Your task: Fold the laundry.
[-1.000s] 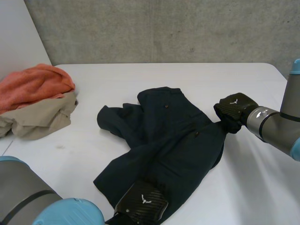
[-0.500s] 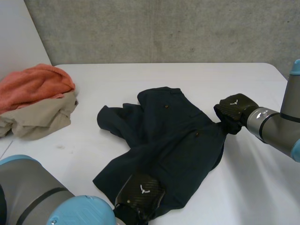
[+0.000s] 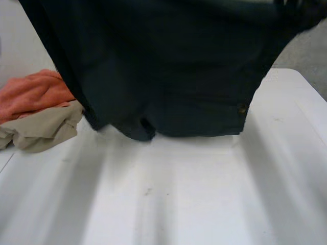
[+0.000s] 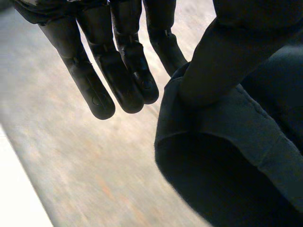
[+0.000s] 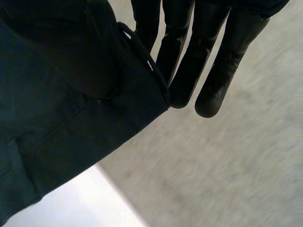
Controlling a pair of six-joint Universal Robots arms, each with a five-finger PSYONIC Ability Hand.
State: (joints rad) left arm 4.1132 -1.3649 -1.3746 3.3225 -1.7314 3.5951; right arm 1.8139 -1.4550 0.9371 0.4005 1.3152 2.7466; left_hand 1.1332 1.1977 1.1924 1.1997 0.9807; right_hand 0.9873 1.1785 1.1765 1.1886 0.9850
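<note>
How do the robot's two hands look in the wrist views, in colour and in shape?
The left hand is matte black, with long segmented fingers and rounded tips; some tips carry a small round mark. The right hand looks the same: black, segmented, blunt-tipped, with a thicker thumb.

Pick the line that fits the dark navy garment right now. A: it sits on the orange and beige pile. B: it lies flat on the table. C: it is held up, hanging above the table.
C: the dark navy garment hangs spread across the head view, with the white table showing below its lower edge and the orange and beige pile off to its side.
</note>
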